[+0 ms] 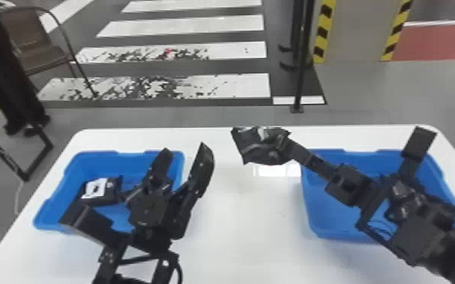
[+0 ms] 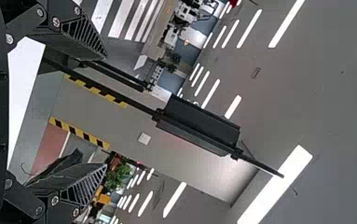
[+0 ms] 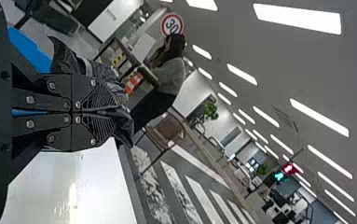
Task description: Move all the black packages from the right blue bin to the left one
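Farthest left, one black package (image 1: 111,190) sits in the left blue bin (image 1: 98,158), its pale label showing. Over that bin's right side stands my left claw (image 1: 185,149), fingers spread and nothing between them (waiting to take the next package, I'd judge).

Next comes the package (image 1: 255,149) that matters: pinched in my right claw (image 1: 281,143), the fingers closed on it, above the white table (image 1: 245,226) between the bins, towards the far edge. It lies beyond my left claw and to its right; its longer side seems to run left to right, though it is crumpled enough that I wouldn't swear to it. The right claw has it, so the coming carry, as I judge it, goes leftwards, in between the open fingers, to hand it over.

Rightmost, my forearm crosses the right blue bin (image 1: 336,230) and hides part of its inside.

My count: two bins, two claws, two packages visible, one delivered and one held (any under my forearm, I cannot tell).
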`<state>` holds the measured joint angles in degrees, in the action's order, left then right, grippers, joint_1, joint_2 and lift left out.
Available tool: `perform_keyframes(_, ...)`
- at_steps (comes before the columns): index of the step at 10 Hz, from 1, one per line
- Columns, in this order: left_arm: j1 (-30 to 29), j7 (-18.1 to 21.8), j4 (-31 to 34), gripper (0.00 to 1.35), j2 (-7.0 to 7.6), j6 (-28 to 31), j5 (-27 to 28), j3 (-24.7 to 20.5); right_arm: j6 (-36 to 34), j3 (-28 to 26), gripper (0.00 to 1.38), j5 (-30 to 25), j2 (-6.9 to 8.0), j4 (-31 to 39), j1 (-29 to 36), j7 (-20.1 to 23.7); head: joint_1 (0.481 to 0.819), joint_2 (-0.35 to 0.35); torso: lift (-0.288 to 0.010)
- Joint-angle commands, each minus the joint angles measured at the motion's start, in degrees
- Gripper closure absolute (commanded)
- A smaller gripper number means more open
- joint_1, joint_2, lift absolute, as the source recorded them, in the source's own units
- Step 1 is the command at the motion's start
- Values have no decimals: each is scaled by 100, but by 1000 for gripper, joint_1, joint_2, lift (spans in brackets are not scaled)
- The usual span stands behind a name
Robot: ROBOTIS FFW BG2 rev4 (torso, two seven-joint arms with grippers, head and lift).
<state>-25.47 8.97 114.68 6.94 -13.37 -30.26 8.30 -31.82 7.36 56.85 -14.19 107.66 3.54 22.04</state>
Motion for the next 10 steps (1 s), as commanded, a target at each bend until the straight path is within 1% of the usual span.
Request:
perform_keyframes(1,44,0,0,243,36,15,-47,153,4,338,1130,473,-48,-58,-116,64,695,136,-154)
perform_keyframes(2,58,0,0,248,44,15,-59,210,4,475,1128,564,-66,-58,-186,90,695,151,-154)
perform_keyframes(6,114,9,0,248,106,29,-219,484,60,944,1130,747,-127,-199,-312,108,695,176,-154)
perform_keyframes(7,128,9,0,317,115,43,-219,518,74,1001,1128,770,-127,-213,-312,116,695,180,-154)
perform_keyframes(8,128,0,0,812,115,170,-196,518,130,1001,1130,782,-127,-213,-312,125,695,183,-154)
perform_keyframes(9,114,-62,0,1236,115,15,-150,496,173,1001,1128,770,-127,-227,-312,134,695,184,-154)
perform_keyframes(10,100,-88,0,1204,97,-196,-13,427,215,1001,1130,770,-127,-241,-312,151,695,182,-154)
